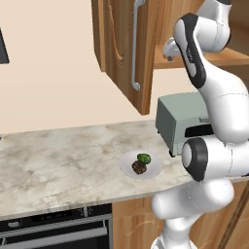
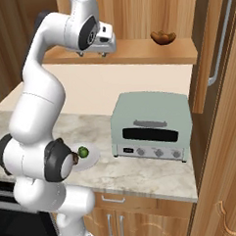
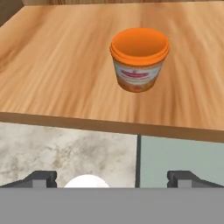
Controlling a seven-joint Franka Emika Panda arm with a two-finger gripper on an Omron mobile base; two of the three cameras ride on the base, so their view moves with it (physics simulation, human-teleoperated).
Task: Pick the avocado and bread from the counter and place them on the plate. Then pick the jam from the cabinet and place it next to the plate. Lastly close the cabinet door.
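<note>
On the cabinet shelf (image 3: pixel 52 65) stands the jam jar (image 3: pixel 139 59), untouched ahead of the wide-open gripper (image 3: pixel 113 178), so with avocado (image 1: pixel 144 158) and bread (image 1: pixel 139 168) already on the plate (image 1: pixel 154 170), the next move seems a forward reach to straddle it.

A plain cream wall (image 1: pixel 53 73) runs behind the marbled worktop (image 1: pixel 58 165). A pale green toaster oven (image 2: pixel 152 125) sits on it, knobs along the front. Below are a dark oven front (image 1: pixel 53 231) and wooden base cupboards (image 2: pixel 115 220) with small silver handles. Light is even, soft.
</note>
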